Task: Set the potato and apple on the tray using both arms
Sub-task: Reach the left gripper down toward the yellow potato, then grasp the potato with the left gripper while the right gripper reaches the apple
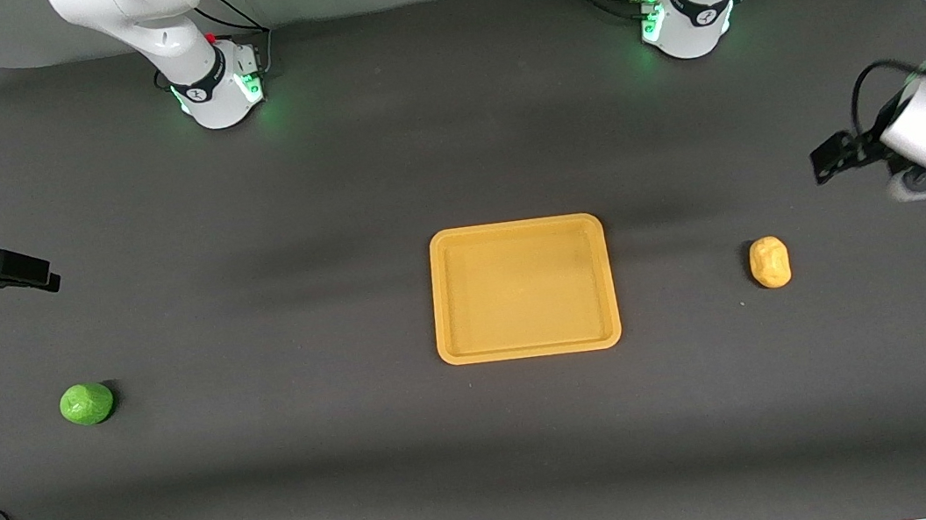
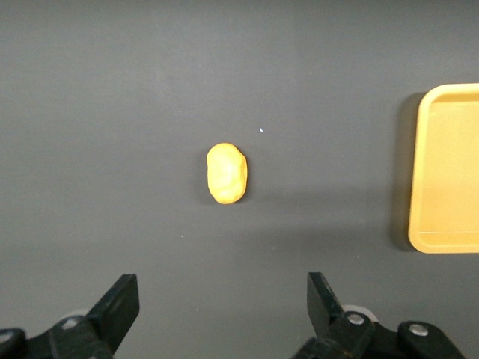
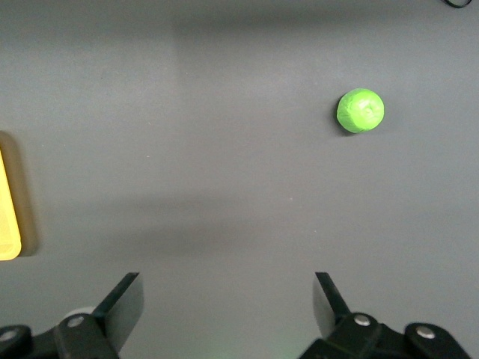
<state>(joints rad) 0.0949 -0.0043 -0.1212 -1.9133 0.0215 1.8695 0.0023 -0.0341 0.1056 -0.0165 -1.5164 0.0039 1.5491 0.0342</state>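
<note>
My left pincer [image 2: 221, 310] up over dark grey table [image 1: 486, 451] at left arm's end, fingers spread wide, nothing held. Small lumpy yellow-tan potato [image 1: 770, 261] on table near it. My right pincer [image 3: 228, 310] over right arm's end, wide too, empty. Small bright green round apple [image 1: 87, 403] on table there. Flat rectangular orange-yellow plastic tray [image 1: 529, 347] mid-table between both, well apart from each.

You have the tray [image 1: 530, 351] mid-table, the potato [image 1: 770, 262] beside it toward the left arm's end, and the apple [image 1: 87, 403] near the right arm's end, slightly nearer the front edge.
</note>
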